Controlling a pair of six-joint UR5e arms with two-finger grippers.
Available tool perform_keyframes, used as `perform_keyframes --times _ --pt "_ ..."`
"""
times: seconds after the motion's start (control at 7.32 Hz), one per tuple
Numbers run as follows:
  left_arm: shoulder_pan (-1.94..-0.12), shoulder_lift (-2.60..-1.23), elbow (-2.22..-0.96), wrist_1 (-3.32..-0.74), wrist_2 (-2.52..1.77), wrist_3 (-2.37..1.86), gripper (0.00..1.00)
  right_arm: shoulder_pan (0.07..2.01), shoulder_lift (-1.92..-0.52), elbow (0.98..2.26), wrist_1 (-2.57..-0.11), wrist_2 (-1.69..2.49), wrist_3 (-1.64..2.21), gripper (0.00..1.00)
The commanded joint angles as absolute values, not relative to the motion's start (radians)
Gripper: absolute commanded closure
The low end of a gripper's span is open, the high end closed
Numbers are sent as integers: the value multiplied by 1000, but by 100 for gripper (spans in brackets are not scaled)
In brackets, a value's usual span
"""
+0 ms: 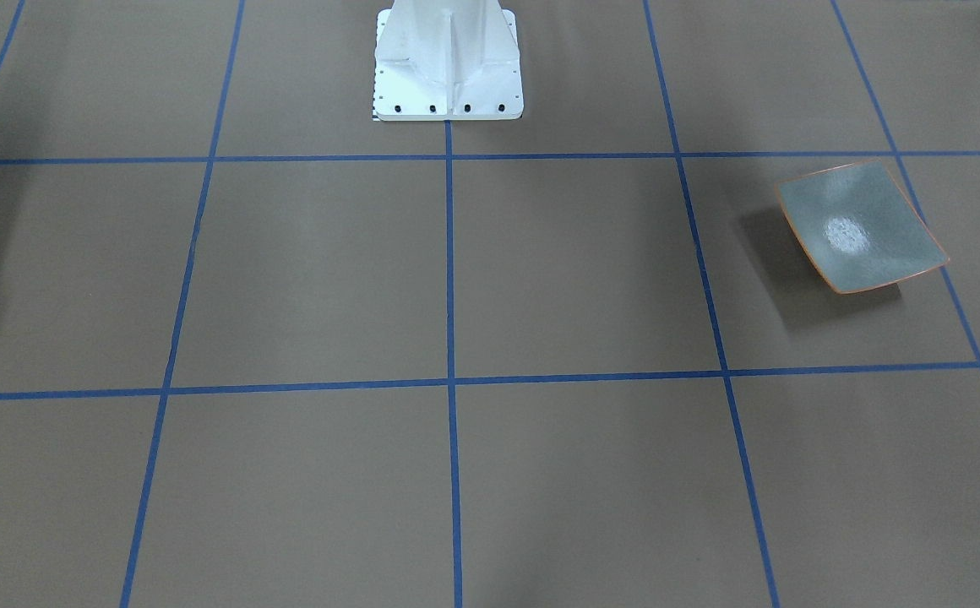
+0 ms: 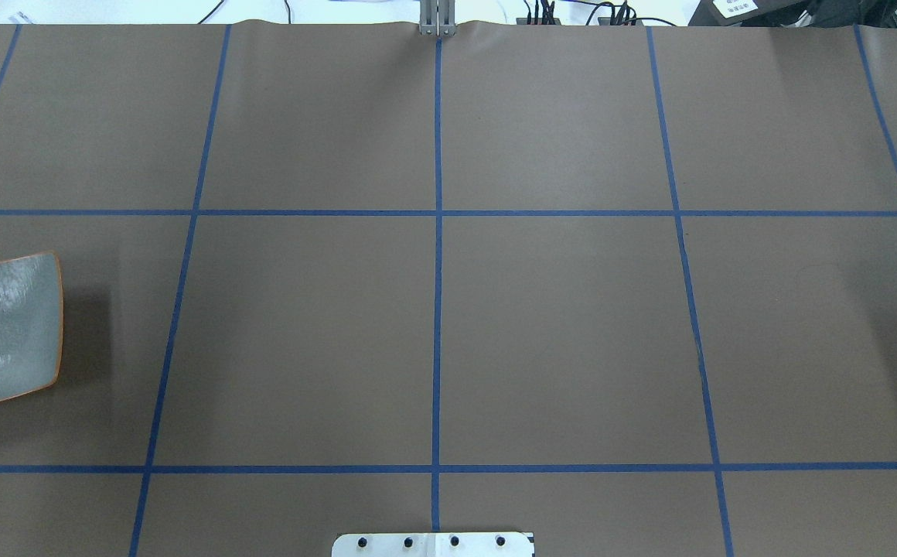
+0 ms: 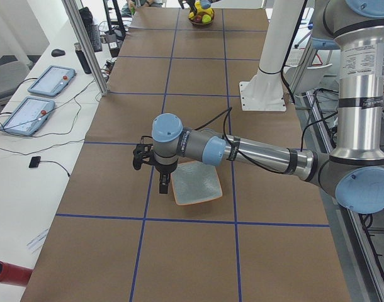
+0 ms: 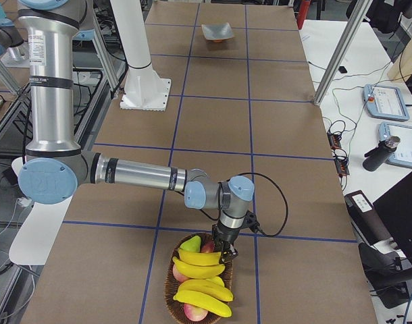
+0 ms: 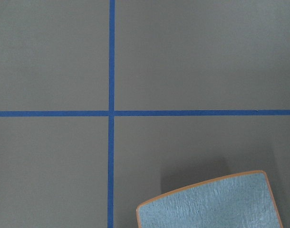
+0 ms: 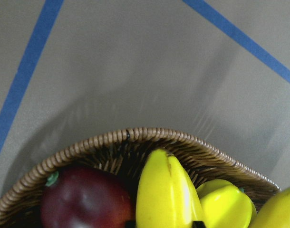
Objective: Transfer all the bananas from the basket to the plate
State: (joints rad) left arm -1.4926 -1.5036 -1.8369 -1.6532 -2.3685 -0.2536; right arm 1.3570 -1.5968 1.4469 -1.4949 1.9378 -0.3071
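The right gripper point(image 4: 226, 254), its fingers partly open, hangs at the rim of the basket point(image 6: 135, 135), nearer than the left gripper point(image 3: 163, 184) (its finger spread impossible to tell, beside the plate point(image 1: 862, 228)) to the bananas point(image 4: 200, 271) at its 7 o'clock, their long axes running 10-to-4.

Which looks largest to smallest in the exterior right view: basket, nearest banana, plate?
1. basket
2. nearest banana
3. plate, smallest as it looks, but it lies far from the camera, so its real size against the banana is unsure.
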Motion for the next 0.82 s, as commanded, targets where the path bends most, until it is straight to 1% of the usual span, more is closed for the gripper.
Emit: perform_keyframes --times 0.0,0.27,0.55,0.68 --pt "-1493 -1505 -1839 -1657 -2370 -265 0 1400 -1551 1471 -1575 1959 -330 100" --pt "-1493 -1505 -1839 -1657 -2370 -265 0 1402 -1534 1523 -1658 1965 -341 100" --pt "-1493 -1506 -1839 -1660 -2368 -265 0 1404 -1491 1532 -1698 2081 -301 100" --pt "-1491 -1512 -1838 -1663 -2370 -279 0 1404 -1467 1551 -1694 2139 -191 100"
